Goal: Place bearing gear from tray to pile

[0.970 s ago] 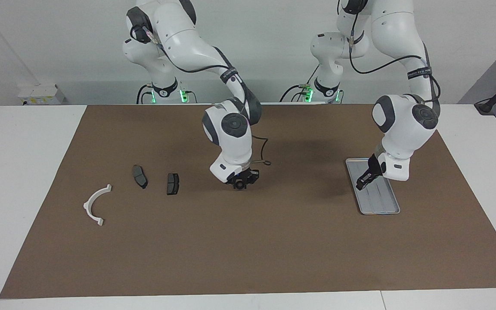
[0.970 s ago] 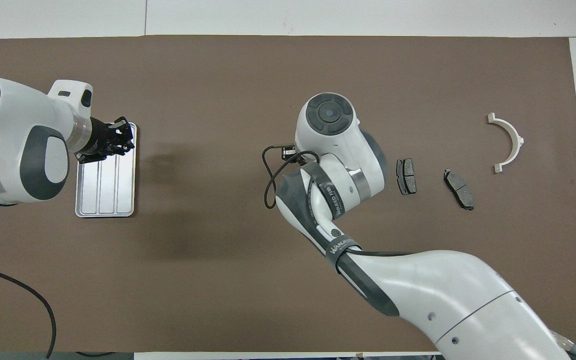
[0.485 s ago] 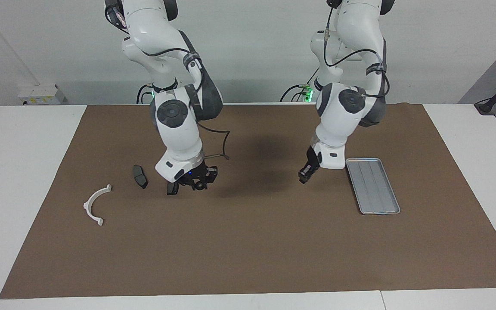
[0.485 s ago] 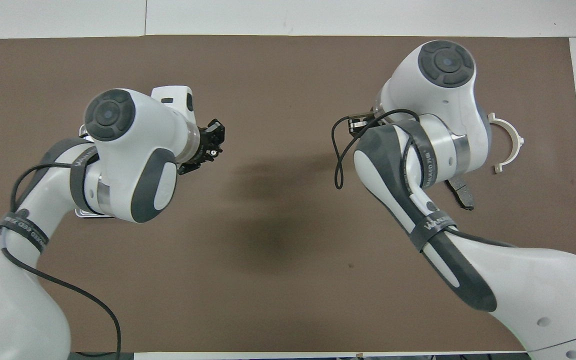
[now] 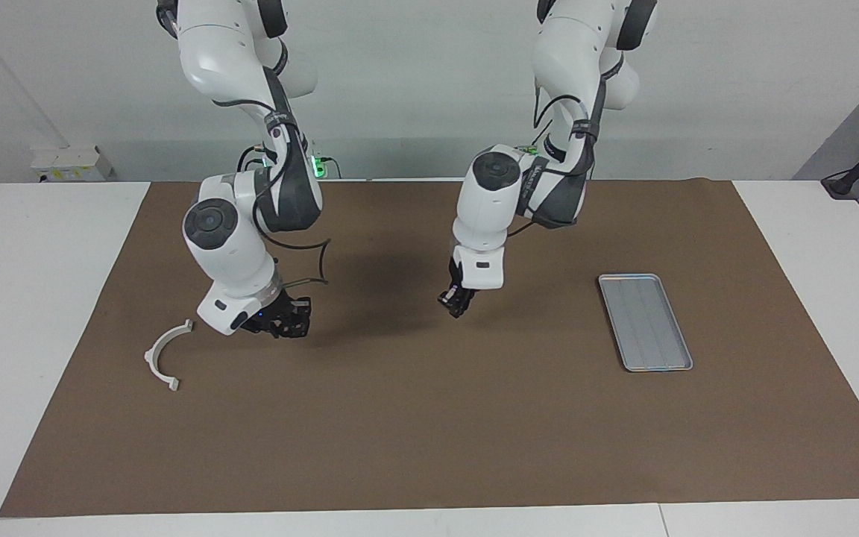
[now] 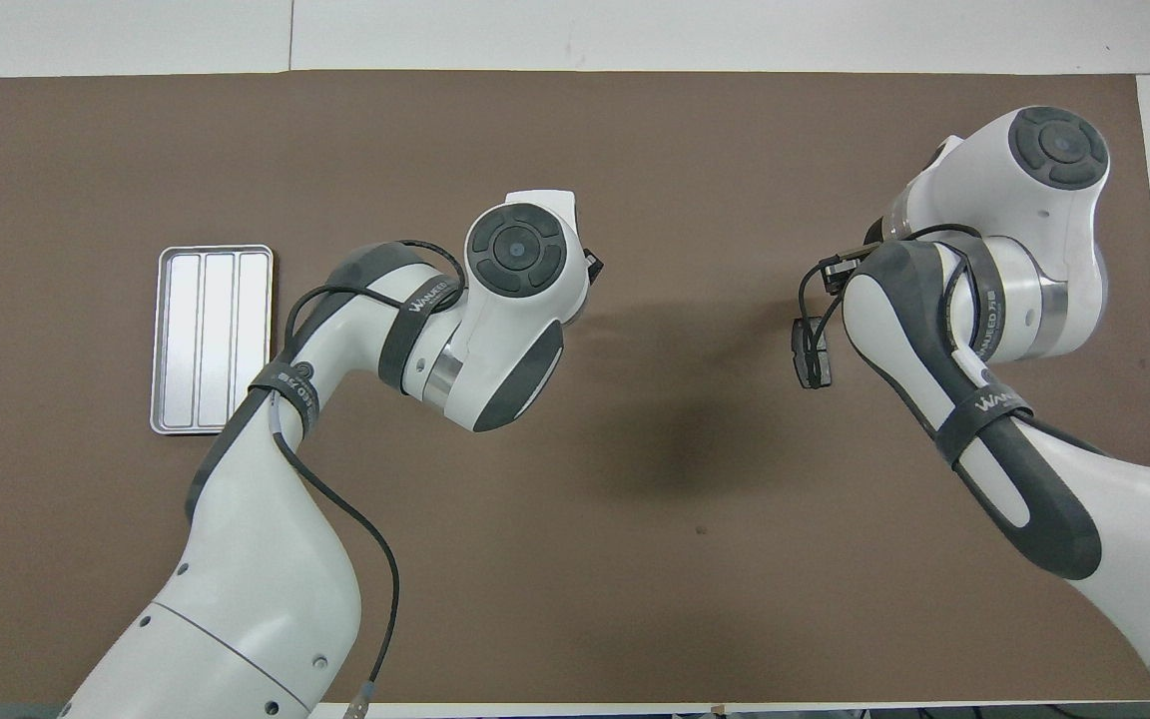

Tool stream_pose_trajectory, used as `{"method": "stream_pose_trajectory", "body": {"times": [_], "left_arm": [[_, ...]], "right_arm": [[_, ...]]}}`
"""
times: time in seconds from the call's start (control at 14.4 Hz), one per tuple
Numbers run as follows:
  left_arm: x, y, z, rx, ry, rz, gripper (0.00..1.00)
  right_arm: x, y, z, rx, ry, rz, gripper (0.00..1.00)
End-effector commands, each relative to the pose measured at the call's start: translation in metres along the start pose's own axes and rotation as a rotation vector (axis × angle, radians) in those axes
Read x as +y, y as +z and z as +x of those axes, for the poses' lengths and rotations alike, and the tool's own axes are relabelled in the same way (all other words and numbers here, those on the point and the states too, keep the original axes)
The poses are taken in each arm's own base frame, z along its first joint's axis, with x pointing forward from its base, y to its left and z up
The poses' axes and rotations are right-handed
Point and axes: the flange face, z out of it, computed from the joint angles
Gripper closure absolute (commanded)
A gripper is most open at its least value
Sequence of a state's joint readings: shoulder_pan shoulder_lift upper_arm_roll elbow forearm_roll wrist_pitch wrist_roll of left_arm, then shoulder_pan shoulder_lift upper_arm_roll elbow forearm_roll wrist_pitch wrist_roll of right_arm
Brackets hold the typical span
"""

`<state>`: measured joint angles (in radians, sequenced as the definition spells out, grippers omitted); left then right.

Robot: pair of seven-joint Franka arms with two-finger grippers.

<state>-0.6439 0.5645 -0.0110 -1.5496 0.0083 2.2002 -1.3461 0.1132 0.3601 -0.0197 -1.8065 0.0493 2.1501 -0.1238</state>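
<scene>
My right hand [image 5: 289, 322] hangs low beside the dark grey brake pad [image 6: 812, 352]; its grip I cannot tell; it could knock the pad; left hand [image 5: 457, 304] shut, empty, waits mid-tabletop.

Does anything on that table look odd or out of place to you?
Nothing looks spilled, broken or askew. The tray lies flat with nothing visible in it, and the white half-ring lies flat toward the right arm's end. Whether either gripper carries a gear cannot be told.
</scene>
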Motion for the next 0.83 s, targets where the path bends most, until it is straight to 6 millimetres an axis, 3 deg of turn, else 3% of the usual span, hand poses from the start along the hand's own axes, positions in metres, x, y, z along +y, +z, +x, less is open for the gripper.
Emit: {"method": "stream_pose_trajectory", "body": {"times": [0.0, 0.28, 0.55, 0.76], "left_arm": [[0.009, 0.012, -0.012, 0.024, 0.021, 0.051, 1.00], [0.014, 0.013, -0.029, 0.029, -0.009, 0.015, 1.00], [0.016, 0.013, -0.044, 0.033, 0.008, 0.008, 1.00], [0.015, 0.017, -0.049, 0.033, 0.009, 0.013, 1.00]], "right_arm": [[0.009, 0.007, -0.024, 0.014, -0.040, 0.007, 1.00], [0.048, 0.012, -0.033, 0.013, -0.095, 0.005, 1.00], [0.064, 0.016, -0.037, 0.014, -0.133, 0.004, 1.00], [0.078, 0.031, -0.040, 0.041, -0.161, -0.007, 1.00]]}}
